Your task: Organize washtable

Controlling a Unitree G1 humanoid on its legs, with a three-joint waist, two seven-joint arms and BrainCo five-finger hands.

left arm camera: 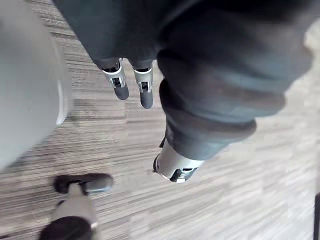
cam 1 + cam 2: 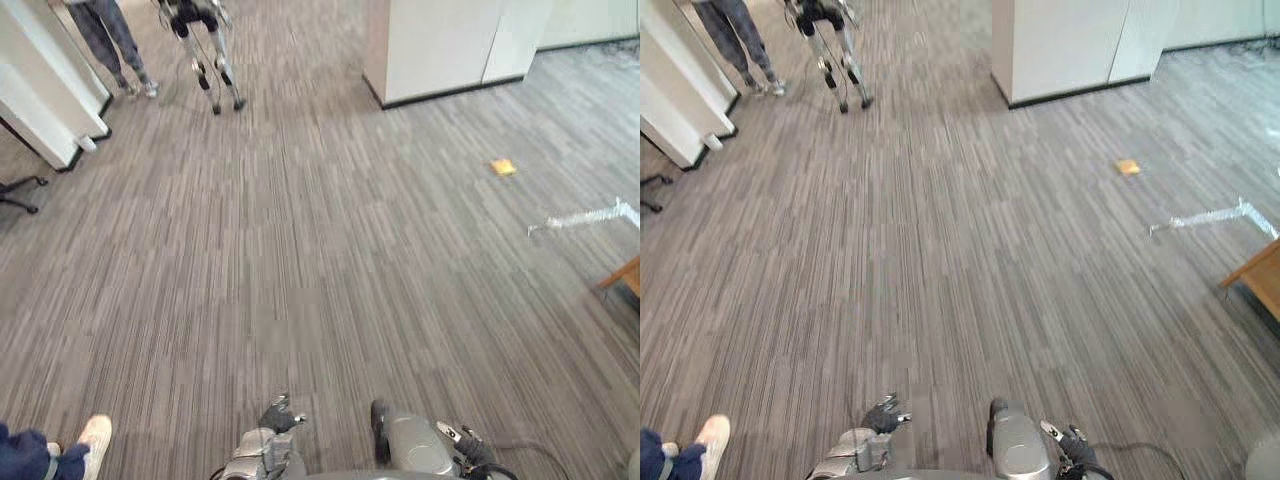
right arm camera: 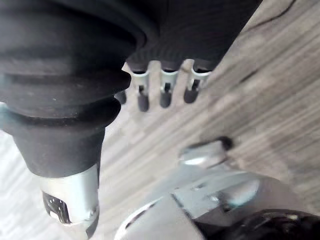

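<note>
Carpet (image 2: 330,250) lies beneath slack left hand (image 1: 145,91), right hand (image 3: 165,93).

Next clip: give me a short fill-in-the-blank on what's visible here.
1. The left hand and the right hand both hold ____.
2. The shoe on the robot's left is ____ in colour.
3. The yellow square lies on the carpet to the robot's ____.
Missing words: nothing; white; right.
</note>
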